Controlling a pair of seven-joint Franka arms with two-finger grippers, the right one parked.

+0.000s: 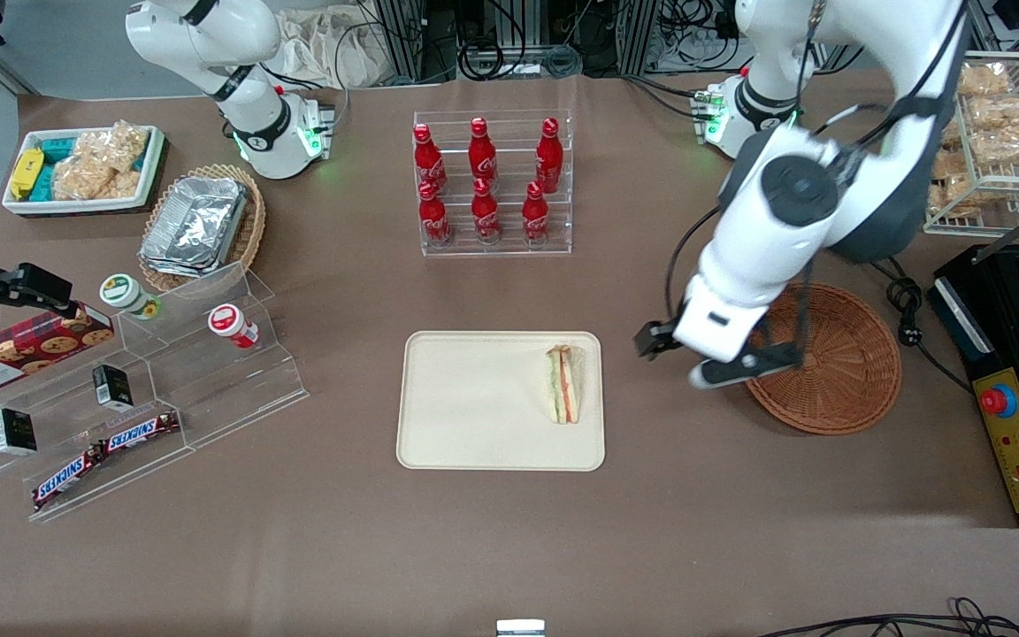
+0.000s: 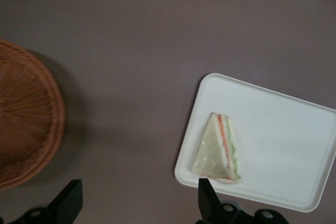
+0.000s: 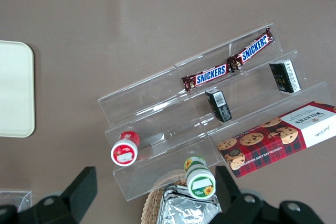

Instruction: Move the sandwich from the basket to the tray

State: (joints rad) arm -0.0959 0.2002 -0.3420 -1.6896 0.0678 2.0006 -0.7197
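Pincer [image 1: 682, 358] first: we see it hanging above bare table [image 1: 651, 531] between the tray [image 1: 474, 442] and the reddish-brown wicker basket [image 1: 854, 372], its two dark fingers [image 2: 71, 200] spread wide with nothing between them.

We judge the placing step to be done. The sandwich [image 1: 564, 383] lies on the tray, close to the edge nearest the basket and fully inside the rim, and the part of the basket that the arm does not cover holds nothing that we can see. What remains, in our view, is only to draw the arm up and away without swinging low over the tray, since a brush from a finger could push so light a wedge.

As for materials, the sandwich is a small triangle of pale soft bread with thin orange-red and green layers showing along its cut side; in the wrist view it seems to have a clear wrapping, though we cannot be sure. The tray is flat, cream-beige and smooth, rectangular with rounded corners and a low lip. The basket is round and shallow, tightly woven in ribbed rings. The table has a matte brown covering.
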